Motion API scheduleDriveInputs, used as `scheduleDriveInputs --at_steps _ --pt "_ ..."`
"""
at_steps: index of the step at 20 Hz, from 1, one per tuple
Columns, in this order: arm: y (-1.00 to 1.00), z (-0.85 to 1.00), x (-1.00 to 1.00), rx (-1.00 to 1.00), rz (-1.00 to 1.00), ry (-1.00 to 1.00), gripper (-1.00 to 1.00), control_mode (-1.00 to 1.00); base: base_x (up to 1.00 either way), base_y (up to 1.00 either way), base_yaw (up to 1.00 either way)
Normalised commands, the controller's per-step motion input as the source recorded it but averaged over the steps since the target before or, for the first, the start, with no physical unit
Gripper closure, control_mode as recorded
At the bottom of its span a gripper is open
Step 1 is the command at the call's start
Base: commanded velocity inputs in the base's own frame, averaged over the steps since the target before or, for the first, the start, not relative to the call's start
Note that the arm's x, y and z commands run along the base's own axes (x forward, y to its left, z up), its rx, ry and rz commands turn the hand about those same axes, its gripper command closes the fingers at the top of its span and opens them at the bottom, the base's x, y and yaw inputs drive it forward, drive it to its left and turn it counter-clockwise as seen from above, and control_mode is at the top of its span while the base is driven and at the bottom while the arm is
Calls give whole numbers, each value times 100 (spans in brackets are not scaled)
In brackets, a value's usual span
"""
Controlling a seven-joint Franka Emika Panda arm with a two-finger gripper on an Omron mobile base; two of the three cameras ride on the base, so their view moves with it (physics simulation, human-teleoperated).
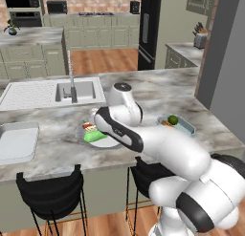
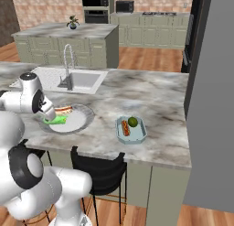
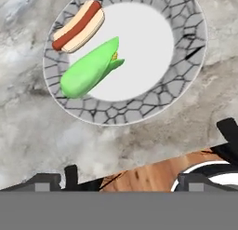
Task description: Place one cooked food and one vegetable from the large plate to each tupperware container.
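Jaws wide open, empty, above plate [image 3: 186, 33].
Hot dog [image 3: 78, 26] at 11 o'clock; green vegetable [image 3: 88, 71] beside it.

Even, bright rendered light — soft shadows, slightly coarse, no glare.

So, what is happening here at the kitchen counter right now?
A white robot arm is sorting food into containers. Its open gripper hovers empty above the round pale plate, which holds a hot dog in a tan bun and a long light-green vegetable. The small teal tub already contains an orange-brown sausage stick and a dark green round vegetable.
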Motion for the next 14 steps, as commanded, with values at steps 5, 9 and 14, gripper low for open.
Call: scheduleDriveInputs --at_steps 5,9,14 --pt "30 -38 51 0 0 4 -100 -100 0 0 0" --pt "21 -23 48 0 0 2 -100 -100 0 0 0" --pt "5 -20 40 0 0 1 -100 -100 0 0 0"
